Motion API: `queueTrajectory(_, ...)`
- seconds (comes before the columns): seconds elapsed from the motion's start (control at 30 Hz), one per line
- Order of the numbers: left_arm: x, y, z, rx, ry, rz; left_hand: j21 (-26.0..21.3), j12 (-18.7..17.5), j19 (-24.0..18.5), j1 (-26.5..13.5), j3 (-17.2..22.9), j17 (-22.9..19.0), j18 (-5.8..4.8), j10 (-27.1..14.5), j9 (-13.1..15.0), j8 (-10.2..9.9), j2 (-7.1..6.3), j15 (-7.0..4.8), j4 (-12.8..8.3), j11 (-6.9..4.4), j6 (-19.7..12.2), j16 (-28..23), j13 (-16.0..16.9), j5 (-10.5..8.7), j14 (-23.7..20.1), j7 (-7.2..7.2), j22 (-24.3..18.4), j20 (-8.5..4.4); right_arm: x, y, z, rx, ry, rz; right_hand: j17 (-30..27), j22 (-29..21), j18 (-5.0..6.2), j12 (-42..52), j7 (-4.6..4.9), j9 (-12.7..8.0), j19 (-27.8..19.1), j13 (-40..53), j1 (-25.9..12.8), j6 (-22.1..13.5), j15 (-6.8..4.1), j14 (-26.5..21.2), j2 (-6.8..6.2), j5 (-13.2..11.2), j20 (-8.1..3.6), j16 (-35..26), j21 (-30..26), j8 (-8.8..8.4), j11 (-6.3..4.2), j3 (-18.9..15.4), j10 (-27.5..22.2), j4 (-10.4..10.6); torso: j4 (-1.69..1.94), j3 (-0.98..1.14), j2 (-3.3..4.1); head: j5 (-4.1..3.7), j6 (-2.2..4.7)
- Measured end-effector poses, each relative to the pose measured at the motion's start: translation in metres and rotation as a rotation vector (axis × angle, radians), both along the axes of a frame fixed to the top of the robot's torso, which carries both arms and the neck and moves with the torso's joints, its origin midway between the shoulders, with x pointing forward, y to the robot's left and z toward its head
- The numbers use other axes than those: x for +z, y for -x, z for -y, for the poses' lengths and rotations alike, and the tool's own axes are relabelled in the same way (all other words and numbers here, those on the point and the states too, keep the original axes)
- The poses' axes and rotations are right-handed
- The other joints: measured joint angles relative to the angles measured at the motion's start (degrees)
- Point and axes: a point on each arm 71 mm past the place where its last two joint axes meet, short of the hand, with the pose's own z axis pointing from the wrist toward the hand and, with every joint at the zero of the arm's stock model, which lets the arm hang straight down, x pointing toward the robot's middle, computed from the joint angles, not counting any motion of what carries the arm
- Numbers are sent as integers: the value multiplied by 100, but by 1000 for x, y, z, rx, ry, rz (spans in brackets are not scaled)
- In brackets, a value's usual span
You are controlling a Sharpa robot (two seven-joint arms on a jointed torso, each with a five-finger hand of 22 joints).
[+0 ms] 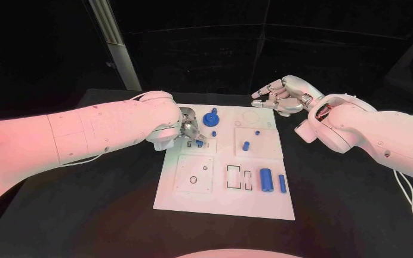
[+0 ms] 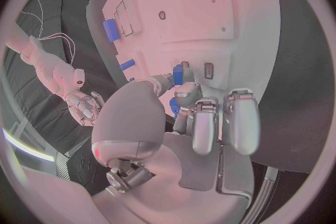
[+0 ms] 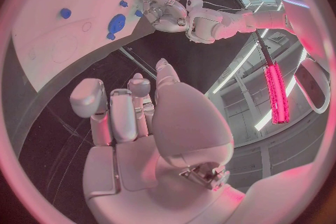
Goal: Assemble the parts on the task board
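The white task board (image 1: 225, 201) lies in the middle of the table. My left hand (image 1: 188, 128) is over the board's left side and pinches a small blue part (image 2: 178, 74) between thumb and a finger, right at two small slots (image 2: 209, 70). The same part (image 1: 200, 143) peeks out under the fingers. A blue gear (image 1: 210, 118) stands just beyond the left hand. My right hand (image 1: 280, 97) hovers off the board's far right corner, fingers apart and holding nothing. Its palm (image 3: 140, 117) faces the board's edge (image 3: 42, 61).
Short blue pegs (image 1: 245, 146) (image 1: 256, 132) stand mid-board. A blue cylinder (image 1: 266, 178) and a slim blue bar (image 1: 281, 183) lie at the near right beside a rectangular cut-out (image 1: 234, 176). A white square plate with a hole (image 1: 194, 174) sits near left.
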Motion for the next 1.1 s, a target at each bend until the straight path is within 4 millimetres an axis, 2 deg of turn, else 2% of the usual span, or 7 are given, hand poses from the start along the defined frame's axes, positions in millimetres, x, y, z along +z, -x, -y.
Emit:
queueTrajectory(0.17, -3, 0, -2, 1, -25, 8, 0, 1, 0, -12, 5, 0, 0, 20, 7, 0, -12, 0, -5, -20, 1, 0, 3, -14, 0, 1, 0, 0, 0, 0, 0, 2, 1, -1, 0, 0, 0, 0, 0, 0, 0, 0, 0, 0, 0, 0, 0, 0, 0, 0, 0, 0, 0, -15, 0, 15, -6, -2, 2, 6, -15)
queueTrajectory(0.23, -4, 0, -2, 0, -32, 11, 0, 23, 0, -51, 94, 0, 0, 20, 16, 0, -50, 0, -94, -20, 2, 0, 6, -16, 0, 2, 0, 0, 0, 0, 0, 3, 1, -2, 0, 0, 0, 0, 0, 0, 0, 0, 0, 0, 0, 0, 0, 0, 0, 0, 0, 0, 0, -17, 0, 17, -8, -3, 4, 6, -19)
queueTrajectory(0.4, -6, 1, -1, -6, -43, 16, 0, 23, 0, -81, 121, 0, 0, 40, 16, 23, -79, 0, -121, 0, 1, 0, 6, -19, 0, 1, 0, 0, -1, 0, -1, 5, 2, -3, 0, -6, 0, 0, 0, -1, 0, 1, -18, 0, 0, 0, 18, 0, 0, 0, 0, 0, 0, -32, 0, 31, -14, -5, 5, 13, -26)
queueTrajectory(0.6, -7, 1, 0, -11, -50, 22, 0, 23, 0, -103, 143, 0, 0, 39, 31, 46, -101, 0, -144, 0, -12, 0, -24, -21, 0, -11, 0, 0, -1, 0, -1, 8, 3, -5, 1, -5, 0, 0, 0, -1, 0, 1, -32, 0, 0, 0, 32, -1, 0, 0, 0, 0, 0, -31, 0, 32, -15, -5, 5, 10, -7)
queueTrajectory(0.97, -8, 1, 0, -16, -57, 23, 0, 22, 0, -156, 120, 0, 0, 39, 18, 46, -110, 0, -197, 1, -13, 0, -46, -36, 0, -12, 0, 1, -1, 0, -2, 15, 4, -9, 1, -19, 0, 0, 0, -2, 0, 2, -32, 0, 0, 0, 32, -24, 0, 0, 0, 0, 0, -47, 0, 47, -13, -4, 2, -13, -12)
queueTrajectory(1.1, -7, 1, 0, -20, -60, 22, 0, 22, 0, -214, 106, 0, 0, 39, -7, 46, -97, 0, -333, 0, -14, 0, -33, -59, 0, -12, 0, 1, -1, 0, -2, 16, 5, -10, 1, -19, 0, 0, 0, -2, 0, 2, -32, 0, 0, 0, 32, -24, 0, 0, 0, 0, 0, -47, 0, 47, -13, -4, 2, 2, -19)
